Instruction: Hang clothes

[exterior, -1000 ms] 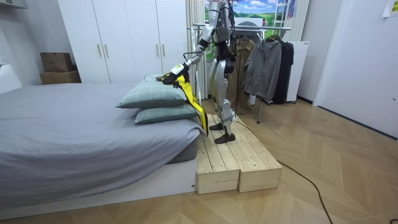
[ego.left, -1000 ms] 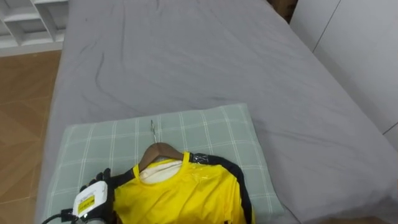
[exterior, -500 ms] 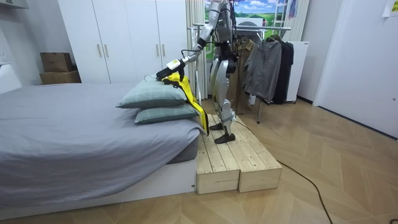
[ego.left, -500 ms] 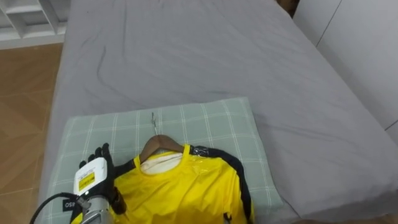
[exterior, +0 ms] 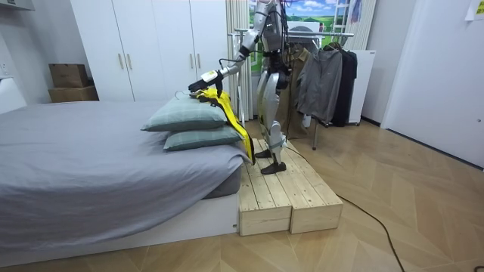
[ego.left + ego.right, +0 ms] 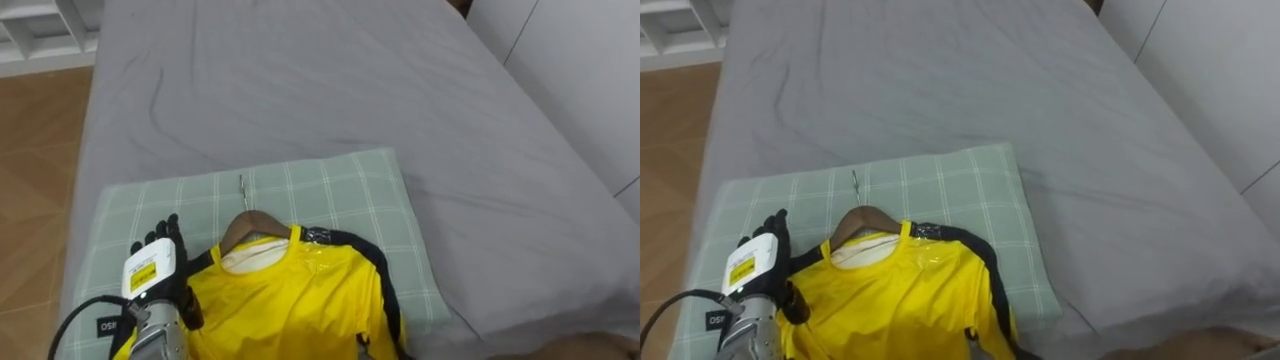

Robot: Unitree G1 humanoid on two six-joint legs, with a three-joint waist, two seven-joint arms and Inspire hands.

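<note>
Left eye view: a yellow shirt [image 6: 290, 300] on a wooden hanger [image 6: 250, 222] is seen lying on a green checked pillow [image 6: 330, 190], which is placed on the grey bed [image 6: 320, 90]. The hanger's metal hook is pointed away from the robot. The left hand [image 6: 152, 270] is laid at the shirt's shoulder, touching the cloth; it is open, not closed on the cloth. What is added by the room view: the robot is shown standing on a wooden platform [image 5: 287, 193] at the bed's end, a second pillow [image 5: 200, 138] is found under the first, the shirt's lower part is hung down past both pillows, and a clothes rack [image 5: 325, 68] is placed behind the robot.
</note>
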